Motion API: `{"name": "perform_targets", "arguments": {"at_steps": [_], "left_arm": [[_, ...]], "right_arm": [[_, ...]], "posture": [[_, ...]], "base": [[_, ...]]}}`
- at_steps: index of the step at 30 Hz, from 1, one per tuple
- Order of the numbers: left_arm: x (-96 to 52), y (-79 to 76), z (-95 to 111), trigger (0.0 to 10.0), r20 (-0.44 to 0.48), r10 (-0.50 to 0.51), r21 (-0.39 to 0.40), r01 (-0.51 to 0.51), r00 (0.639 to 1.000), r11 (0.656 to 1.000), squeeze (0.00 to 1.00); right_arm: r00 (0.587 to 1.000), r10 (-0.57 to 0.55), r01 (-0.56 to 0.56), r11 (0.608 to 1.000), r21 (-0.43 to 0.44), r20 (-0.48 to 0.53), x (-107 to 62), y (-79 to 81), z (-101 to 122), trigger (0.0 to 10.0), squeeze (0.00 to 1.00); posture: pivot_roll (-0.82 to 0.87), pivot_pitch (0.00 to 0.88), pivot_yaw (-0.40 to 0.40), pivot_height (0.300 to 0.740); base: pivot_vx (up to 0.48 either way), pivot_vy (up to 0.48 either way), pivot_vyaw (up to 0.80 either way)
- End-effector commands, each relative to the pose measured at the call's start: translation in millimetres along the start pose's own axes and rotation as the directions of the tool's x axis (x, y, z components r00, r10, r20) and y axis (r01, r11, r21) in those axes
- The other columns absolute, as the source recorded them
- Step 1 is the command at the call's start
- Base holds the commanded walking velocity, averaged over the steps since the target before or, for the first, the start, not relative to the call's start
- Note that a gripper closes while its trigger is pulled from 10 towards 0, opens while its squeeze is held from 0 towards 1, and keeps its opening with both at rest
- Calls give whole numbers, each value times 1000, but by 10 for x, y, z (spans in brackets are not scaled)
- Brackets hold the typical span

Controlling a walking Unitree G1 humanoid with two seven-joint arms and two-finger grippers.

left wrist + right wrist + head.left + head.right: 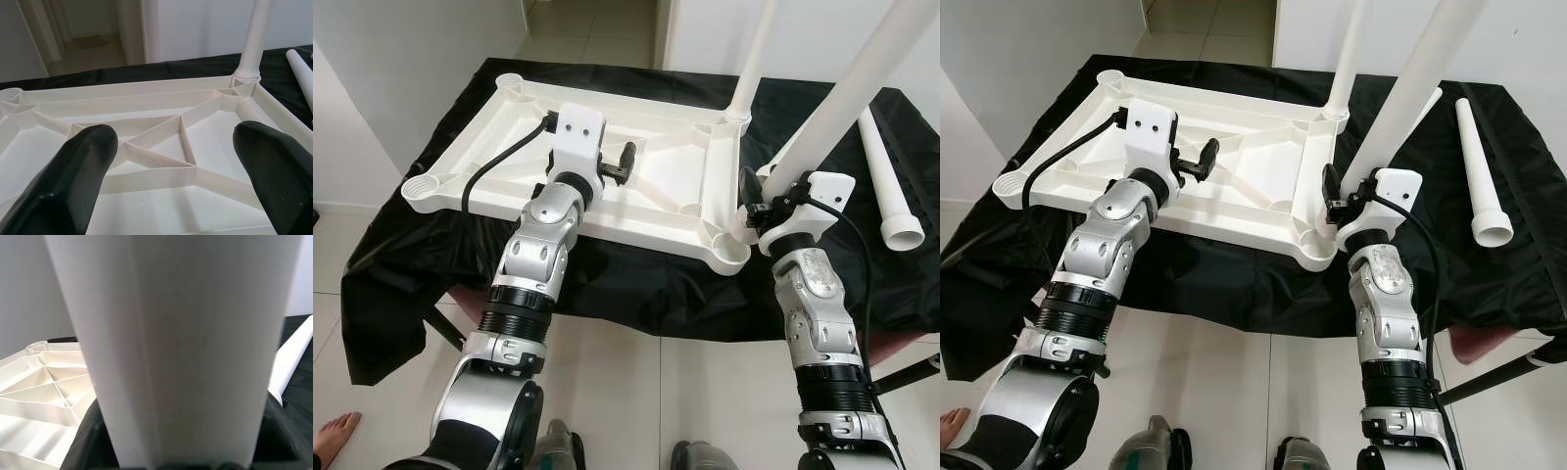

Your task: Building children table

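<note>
White plastic tabletop [636, 186] is lying upside-down for leg fitting; right hand [766, 199] is clamping a leg [842, 108] at its corner socket [736, 253], left hand [615, 162] hovering, fingers apart.

Both arms are silver metal, built of rounded segments with black ribbed rings at the joints. Each ends in a white blocky wrist housing; the left gripper [625, 163] housing shows two small dark screw holes. A black cable loops from each housing. The right gripper [1333, 195] has black fingers.
</note>
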State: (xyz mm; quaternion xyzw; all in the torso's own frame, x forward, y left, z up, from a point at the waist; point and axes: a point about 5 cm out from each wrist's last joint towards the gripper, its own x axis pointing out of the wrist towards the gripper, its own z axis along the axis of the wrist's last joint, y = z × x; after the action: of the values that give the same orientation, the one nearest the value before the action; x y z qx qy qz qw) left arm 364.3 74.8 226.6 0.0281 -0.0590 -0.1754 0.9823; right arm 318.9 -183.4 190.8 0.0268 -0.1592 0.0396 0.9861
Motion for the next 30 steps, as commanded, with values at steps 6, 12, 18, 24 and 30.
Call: {"name": "perform_targets", "arguments": {"at_steps": [6,12,18,24,30], "left_arm": [[11,64,42,10000,8,106,19,-106,994,994,0],[11,64,42,10000,8,106,19,-106,994,994,0],[-63,50,36,10000,72,124,18,-126,990,992,0],[-131,47,64,10000,156,155,47,-165,975,985,0],[-127,101,99,10000,168,162,51,-173,972,984,0]], "right_arm": [[1000,7,-7,1000,-24,12,41,-6,50,10000,0],[1000,7,-7,1000,-24,12,41,-6,50,10000,0],[999,-4,6,999,-39,51,-14,60,63,10000,0],[997,-1,6,997,-75,71,-24,172,53,10000,0],[997,3,3,997,-76,71,-9,183,55,10000,0]], "posture": [[-20,83,41,740],[-20,83,41,740],[-44,0,0,740],[-36,0,0,740],[-33,0,0,740]], "base": [[0,0,0],[0,0,0],[0,0,0],[0,0,0],[0,0,0]]}}
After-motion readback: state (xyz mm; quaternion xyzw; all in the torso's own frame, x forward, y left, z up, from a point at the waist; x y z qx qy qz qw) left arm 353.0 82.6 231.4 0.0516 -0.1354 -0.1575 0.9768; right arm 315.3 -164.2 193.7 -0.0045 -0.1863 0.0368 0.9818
